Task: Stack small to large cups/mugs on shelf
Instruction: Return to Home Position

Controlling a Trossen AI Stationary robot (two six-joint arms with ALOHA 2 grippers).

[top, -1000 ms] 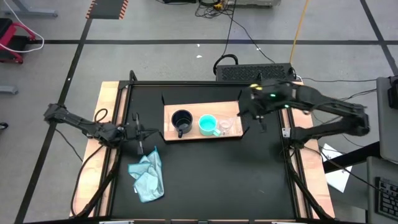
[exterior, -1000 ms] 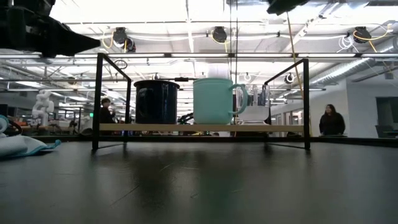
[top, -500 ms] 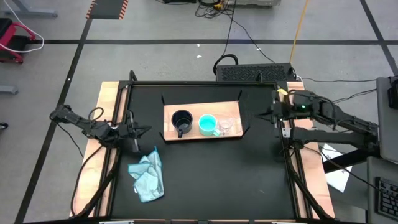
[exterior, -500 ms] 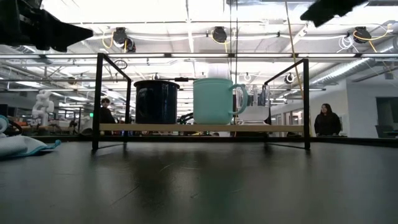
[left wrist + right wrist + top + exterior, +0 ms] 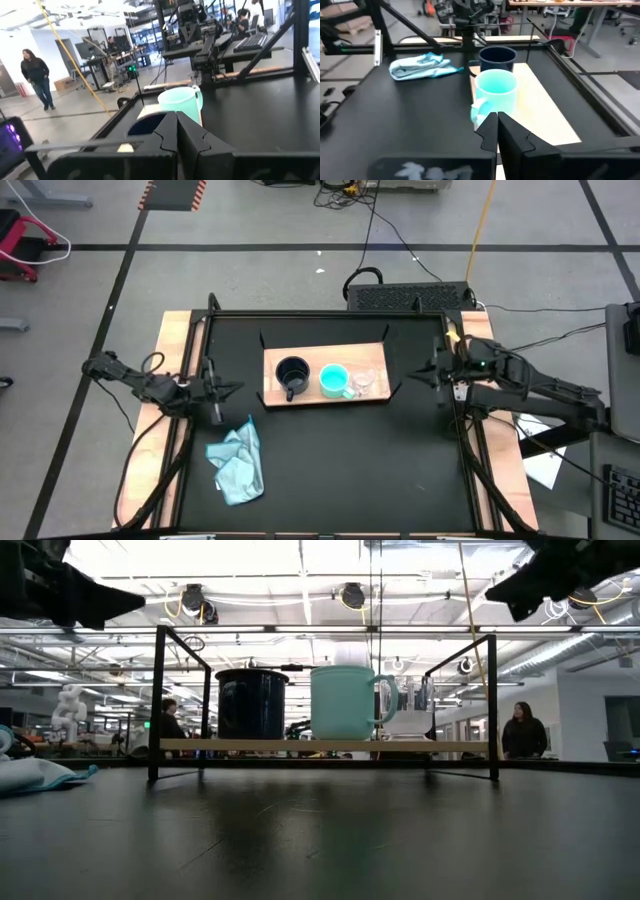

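Left gripper [image 5: 222, 389] and right gripper [image 5: 427, 373] hover pinched closed, empty, at opposite sides of the table [image 5: 340, 465].
We see the navy mug [image 5: 291, 374], turquoise mug [image 5: 334, 380] and glass cup [image 5: 364, 381] standing in a row on the shelf [image 5: 322, 354], well apart from both.

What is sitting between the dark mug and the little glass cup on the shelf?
The turquoise mug stands between the dark mug and the glass cup on the shelf. The high view shows this best.
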